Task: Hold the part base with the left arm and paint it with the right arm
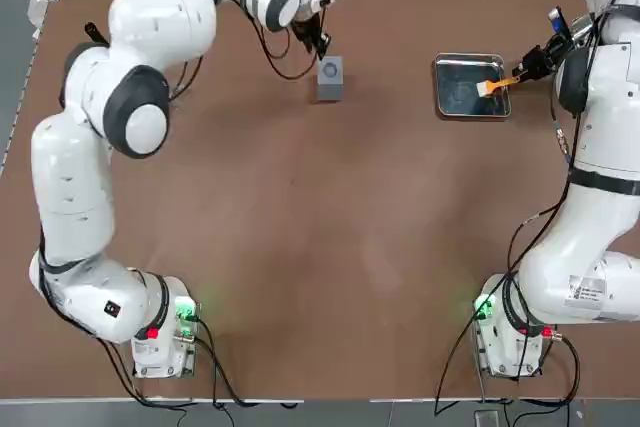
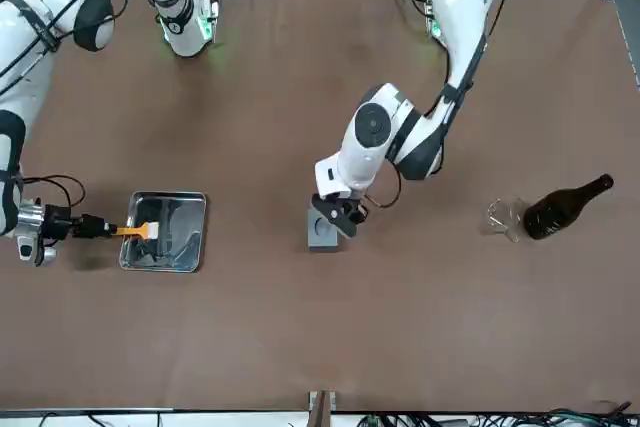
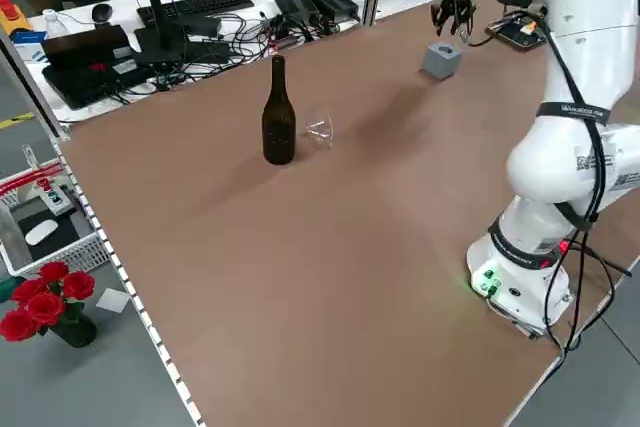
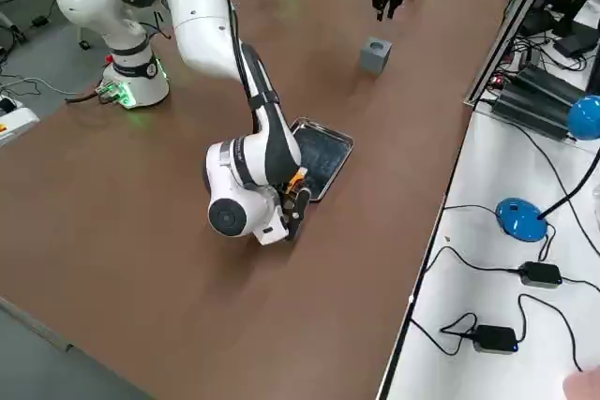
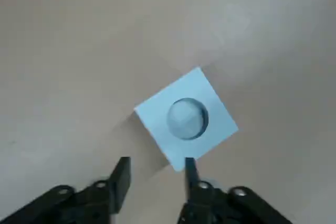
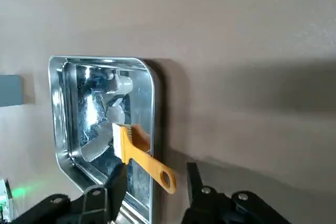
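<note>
— Grey part base (image 1: 330, 74), top view: where is it relative to the left gripper (image 1: 320, 44)?
— Just past the fingertips, sitting on the table (image 1: 300, 227), hole up. Not clamped. The right gripper (image 1: 530, 65) is at the steel tray (image 1: 470, 115), with the orange brush (image 1: 497, 85) straight ahead of it.
— Front view?
— Same. The left gripper hovers over the block's near edge; it's open and moving, not lined up to pinch the sides. The brush head lies in the tray, its handle pointing at the right gripper.
— Side views?
— There's a gap between the left gripper and the block. Nothing more on the right gripper.
— Left wrist?
— Fingers medium-wide and empty; the block is beyond the tips, turned diagonal to them, one corner near a finger.
— Right wrist?
— Fingers apart. The handle end sits between them, propped on the tray rim, and neither pad is pressing it. The bristles are down in the tray, probably for loading paint.
— Status?
— My read: neither the hold nor the painting is under way. The block needs gripping first, then the brush.
</note>
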Controlling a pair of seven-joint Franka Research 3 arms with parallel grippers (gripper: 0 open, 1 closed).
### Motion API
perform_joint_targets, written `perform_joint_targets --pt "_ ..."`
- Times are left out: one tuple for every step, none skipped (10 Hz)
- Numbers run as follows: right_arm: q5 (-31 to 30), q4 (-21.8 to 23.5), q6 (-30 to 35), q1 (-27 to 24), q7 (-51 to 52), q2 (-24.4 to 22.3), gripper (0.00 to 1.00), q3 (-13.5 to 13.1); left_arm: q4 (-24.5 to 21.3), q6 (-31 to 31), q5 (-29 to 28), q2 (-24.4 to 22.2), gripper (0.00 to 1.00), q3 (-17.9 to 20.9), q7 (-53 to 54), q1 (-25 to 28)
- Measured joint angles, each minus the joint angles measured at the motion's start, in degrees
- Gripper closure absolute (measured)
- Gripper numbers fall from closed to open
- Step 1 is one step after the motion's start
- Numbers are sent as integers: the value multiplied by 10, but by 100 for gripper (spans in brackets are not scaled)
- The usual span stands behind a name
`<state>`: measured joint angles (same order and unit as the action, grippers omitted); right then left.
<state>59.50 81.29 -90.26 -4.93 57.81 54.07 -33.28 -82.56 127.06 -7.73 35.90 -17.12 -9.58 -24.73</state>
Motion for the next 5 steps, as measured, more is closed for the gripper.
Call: perform_joint_targets --pt "-1 -1 0 0 0 0 45 0 0 -38 0 -27 27 3 -3 10" --pt "-14 -5 0 0 2 -1 34 0 0 -86 -1 -53 11 5 -6 27" --pt "-42 -14 0 1 3 -6 19 -1 -1 -128 -2 -77 0 7 -7 54" --pt "-72 -24 0 1 3 -21 4 -2 0 -168 -3 -100 0 7 -8 85" --pt "-103 -32 0 3 -2 -43 0 -3 0 -213 -3 -126 0 7 -17 118"
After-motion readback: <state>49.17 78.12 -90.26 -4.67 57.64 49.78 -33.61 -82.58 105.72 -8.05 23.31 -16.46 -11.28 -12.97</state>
